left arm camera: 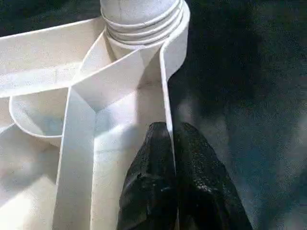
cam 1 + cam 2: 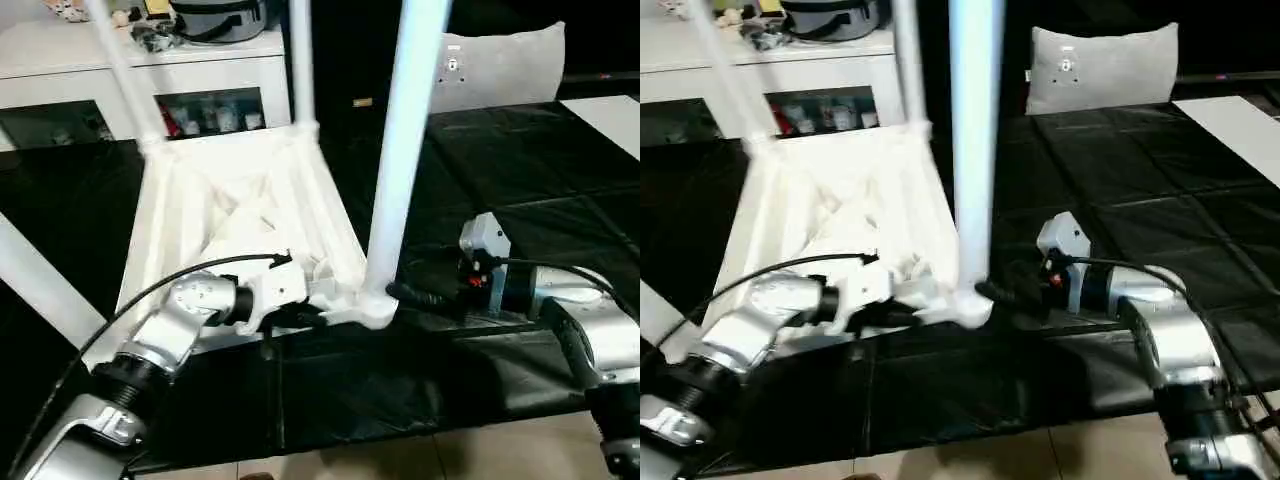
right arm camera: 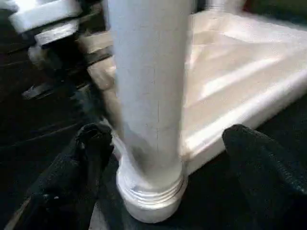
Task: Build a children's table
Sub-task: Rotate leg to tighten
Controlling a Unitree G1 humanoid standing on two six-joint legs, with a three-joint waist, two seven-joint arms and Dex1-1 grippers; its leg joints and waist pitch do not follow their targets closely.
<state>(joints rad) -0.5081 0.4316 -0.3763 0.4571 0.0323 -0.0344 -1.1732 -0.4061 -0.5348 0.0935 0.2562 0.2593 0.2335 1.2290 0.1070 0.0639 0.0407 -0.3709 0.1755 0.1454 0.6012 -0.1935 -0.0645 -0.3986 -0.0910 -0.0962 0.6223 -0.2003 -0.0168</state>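
Our right tool (image 3: 158,158) is spread open, one black finger on either side of the white leg (image 2: 405,150) just above its threaded foot, neither finger visibly touching it. That leg rises upright, so its long axis runs straight up from the near right corner socket (image 2: 375,310) of the upturned table top (image 2: 240,220); our right arm is clearly the nearer one to it. Our left tool (image 1: 172,158) is clenched on the thin side wall of the top, just beside that same socket, which we judge steadies the top. The top lies ribbed side up on the black tabletop (image 2: 520,150), with further legs (image 2: 125,70) rising at its far corners. We can read no brand, label or writing anywhere.
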